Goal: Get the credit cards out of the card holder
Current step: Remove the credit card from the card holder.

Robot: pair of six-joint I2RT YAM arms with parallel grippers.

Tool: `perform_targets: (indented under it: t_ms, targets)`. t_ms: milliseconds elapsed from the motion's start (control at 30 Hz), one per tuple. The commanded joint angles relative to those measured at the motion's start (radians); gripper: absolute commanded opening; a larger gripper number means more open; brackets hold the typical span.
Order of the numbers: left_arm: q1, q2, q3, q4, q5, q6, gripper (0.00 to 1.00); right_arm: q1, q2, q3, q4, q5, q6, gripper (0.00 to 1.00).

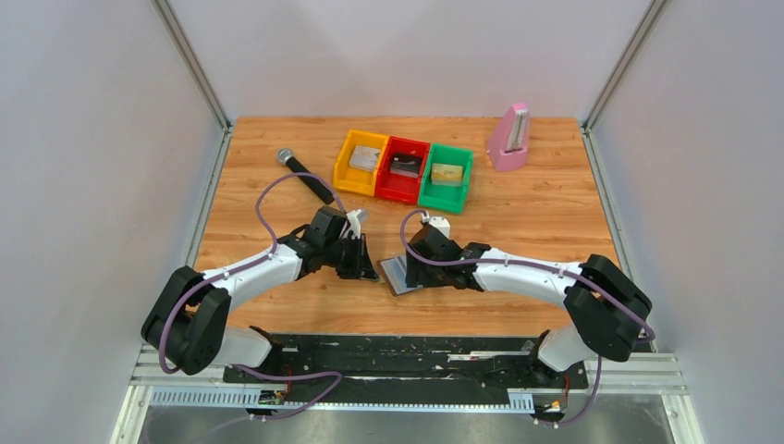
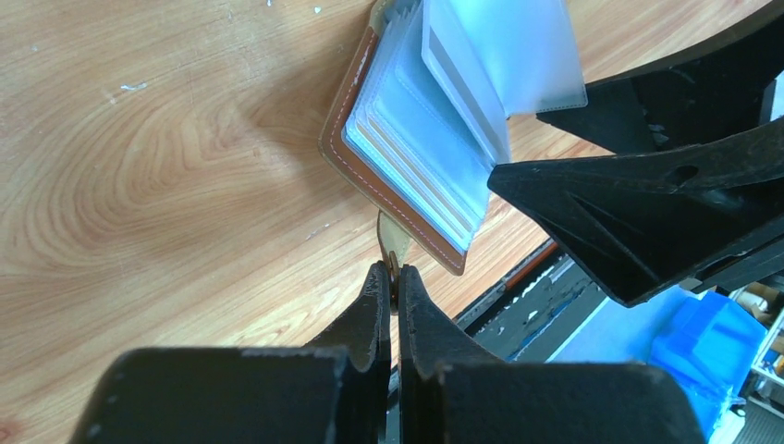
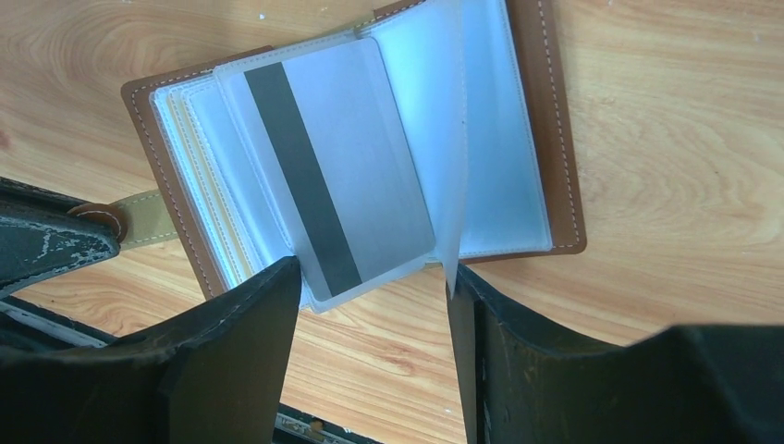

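Left wrist view: the left hand (image 2: 393, 277) is shut on the tan strap (image 2: 392, 236) of the card holder (image 2: 416, 157), lying open on the counter (image 2: 139, 185) (low middle of the top view). The right hand (image 3: 374, 273) has fingers apart around a grey card (image 3: 342, 176); I cannot tell if they squeeze. Farther back sit coloured bins (image 1: 402, 171).

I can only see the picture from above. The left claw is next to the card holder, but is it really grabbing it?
Observer: Yes. Its wrist view shows the left claw shut on a small tan strap that sticks out from the card holder.
Operator: Is a card sticking out yet?
Observer: Yes. The right wrist view shows a silver card with a dark stripe poking out of a clear sleeve. It sits between the fingers of the open right claw.
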Motion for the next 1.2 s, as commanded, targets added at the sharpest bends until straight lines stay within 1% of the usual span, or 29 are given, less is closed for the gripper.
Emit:
perform_targets:
  t_ms: [0,233,367,600,1167]
  targets:
    - [-0.004,-0.012,0.035,-0.021,-0.005,0.031,0.00,0.001,-0.037,0.029,-0.042,0.067,0.002,0.60]
    - [-0.002,-0.012,0.033,-0.034,-0.015,0.046,0.00,0.001,-0.045,0.034,-0.056,0.073,-0.004,0.64]
    - [-0.003,-0.011,0.031,-0.035,-0.017,0.049,0.00,0.002,-0.045,0.037,-0.062,0.077,-0.008,0.70]
    - [-0.003,-0.003,0.030,-0.038,-0.018,0.056,0.00,0.002,-0.042,0.050,-0.084,0.100,-0.012,0.76]
    - [-0.003,-0.010,0.029,-0.043,-0.020,0.062,0.00,0.002,-0.044,0.075,-0.121,0.149,-0.032,0.75]
